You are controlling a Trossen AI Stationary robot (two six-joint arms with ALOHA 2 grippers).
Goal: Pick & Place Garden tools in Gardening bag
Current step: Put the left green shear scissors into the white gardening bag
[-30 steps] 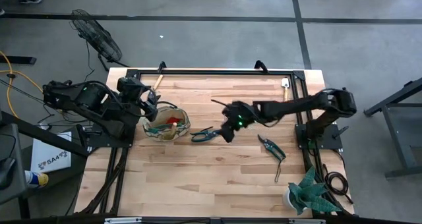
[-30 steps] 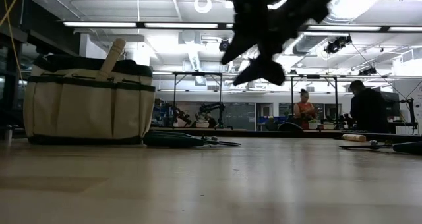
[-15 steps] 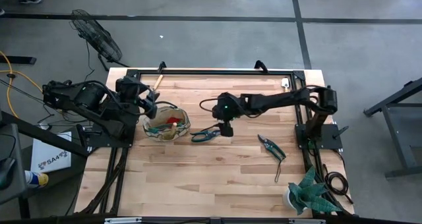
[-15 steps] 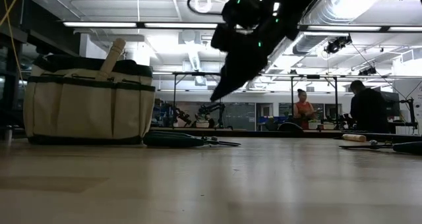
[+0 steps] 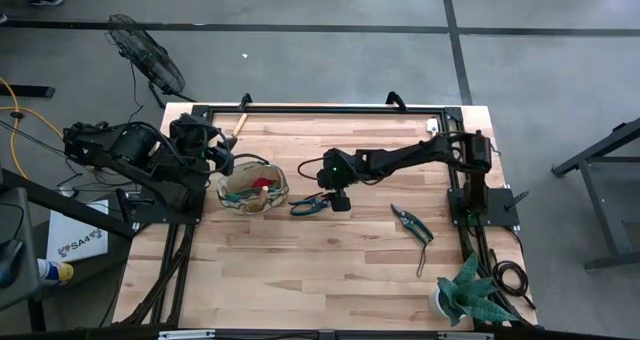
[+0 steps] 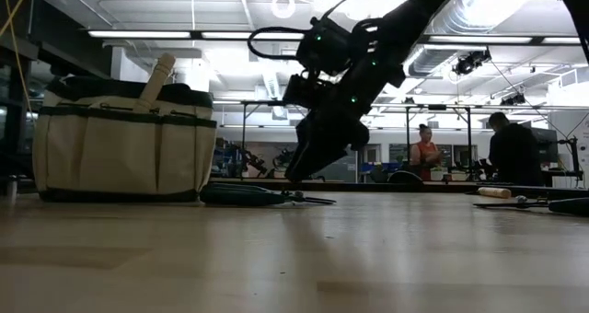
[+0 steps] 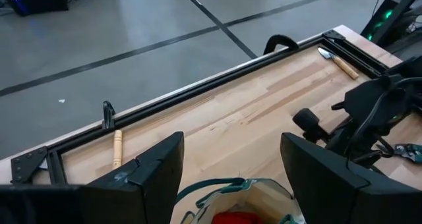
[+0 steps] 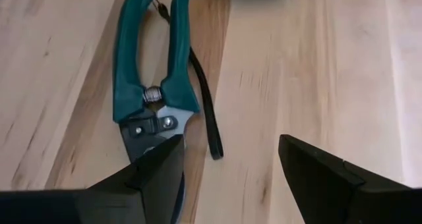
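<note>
The green-handled pruning shears (image 8: 151, 85) lie flat on the table just right of the gardening bag (image 5: 253, 190). Their blades point toward my right gripper (image 8: 231, 178). That gripper is open and slants down a little above the blade end (image 6: 308, 170), touching nothing. The beige bag with green trim (image 6: 124, 138) stands upright; a wooden handle (image 6: 156, 81) sticks out of it and a red item (image 7: 237, 217) lies inside. My left gripper (image 7: 231, 178) hovers open above the bag's far left rim. Dark pruners (image 5: 412, 223) lie on the right part of the table.
A wooden-handled trowel (image 5: 434, 130) lies at the far right corner and a wooden handle (image 7: 117, 147) at the far left edge. A potted spiky plant (image 5: 470, 290) stands at the near right corner. A black frame (image 5: 320, 108) rims the table. People stand in the room behind.
My right gripper has come down and toward the table's left, onto the blade end of the green shears, rolling its wrist as it went. Its fingers have stayed open. The shears and the bag have not moved.
</note>
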